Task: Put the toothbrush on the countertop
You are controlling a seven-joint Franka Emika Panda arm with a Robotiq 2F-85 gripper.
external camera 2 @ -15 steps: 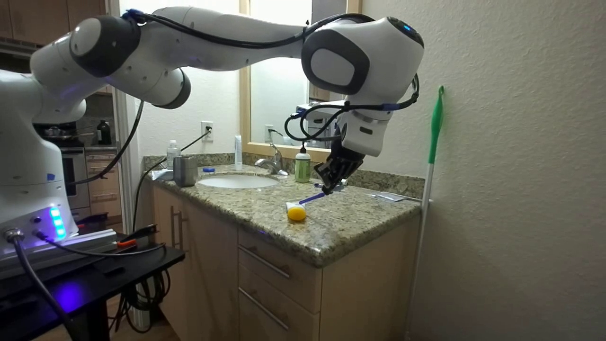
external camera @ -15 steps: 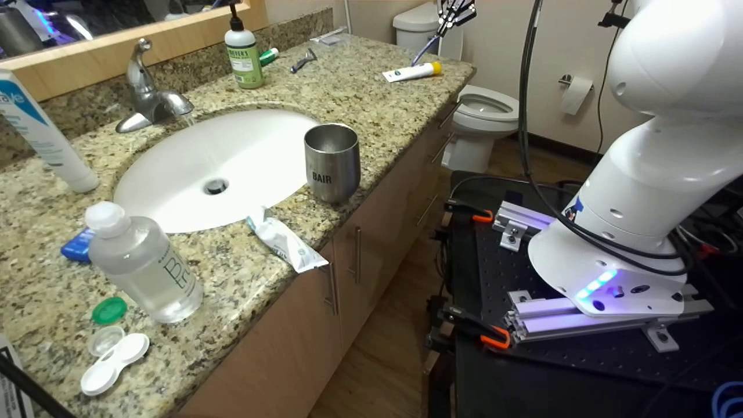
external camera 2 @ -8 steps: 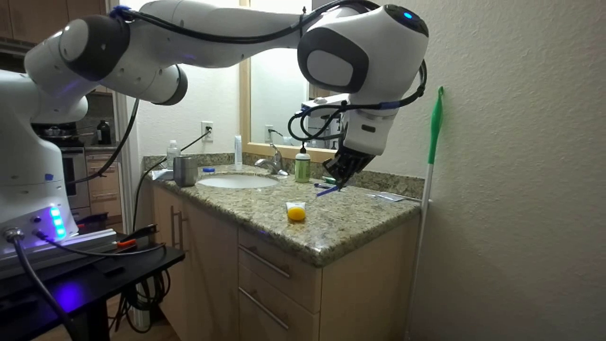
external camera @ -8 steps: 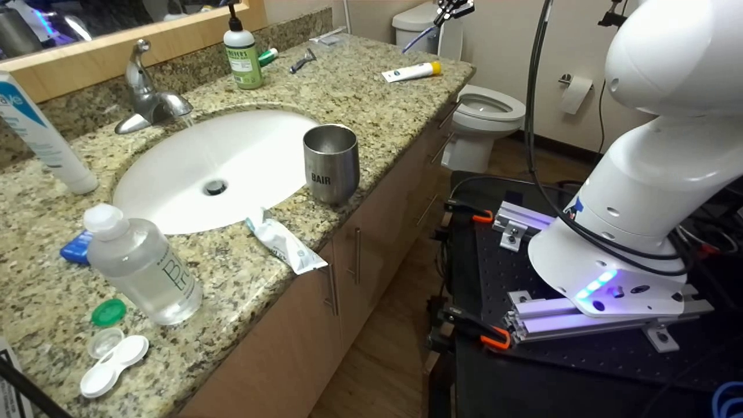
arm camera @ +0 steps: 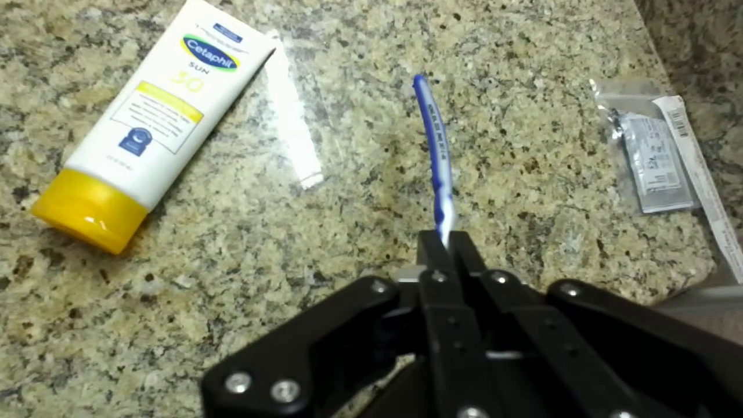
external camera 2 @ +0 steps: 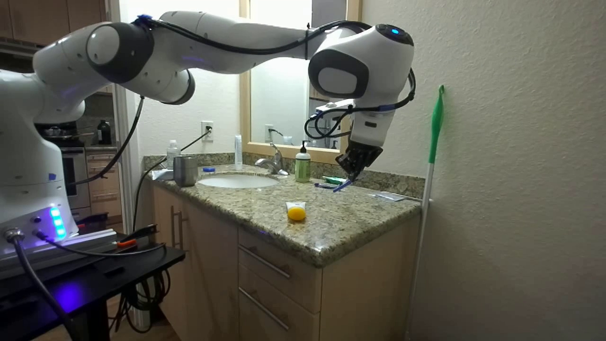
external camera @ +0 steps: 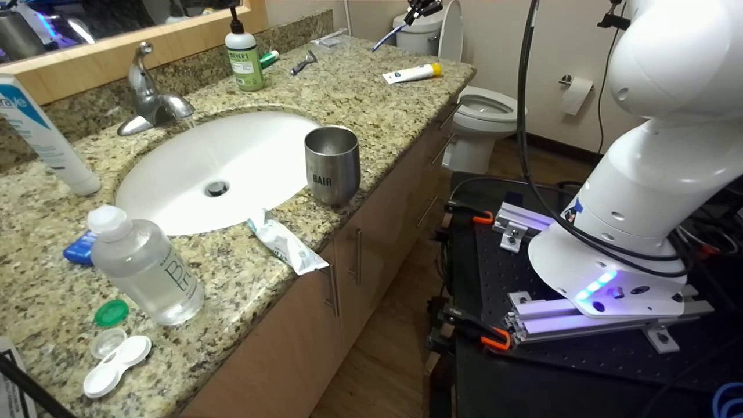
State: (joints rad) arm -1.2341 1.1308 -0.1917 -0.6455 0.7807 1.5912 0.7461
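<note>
Wrist view, left to right: a Cetaphil Sun tube (arm camera: 157, 122), its brand legible only here, lies on the speckled granite countertop (arm camera: 278, 261); a blue-and-white toothbrush (arm camera: 435, 139) juts from the black gripper (arm camera: 447, 241), whose jaws are pinched together on it; a clear plastic packet (arm camera: 656, 168) lies near the countertop's corner. The toothbrush is over the countertop; I cannot tell whether its free end touches it. At the left of an exterior view, a contact-lens case (external camera: 118, 365) shows there alone, as does the toilet (external camera: 470, 152) farther right; a green pole handle (external camera 2: 436, 125) shows only at the right of an exterior view.

I count, left to right in an exterior view, one clear bottle (external camera: 148, 270), one tap (external camera: 154, 104), one sink basin (external camera: 180, 186), one pump soap bottle (external camera: 244, 64), one flattened white tube (external camera: 284, 241), one razor (external camera: 303, 62) and one steel cup (external camera: 332, 165) marked BAIR; there is one toothbrush.

In an exterior view the robot arm (external camera 2: 222, 35) crosses in front of the mirror (external camera 2: 279, 90) and hides part of it; there, the Cetaphil Sun tube lies left of the toothbrush and nearer the front edge, the razor farther back, the packet to the right.
</note>
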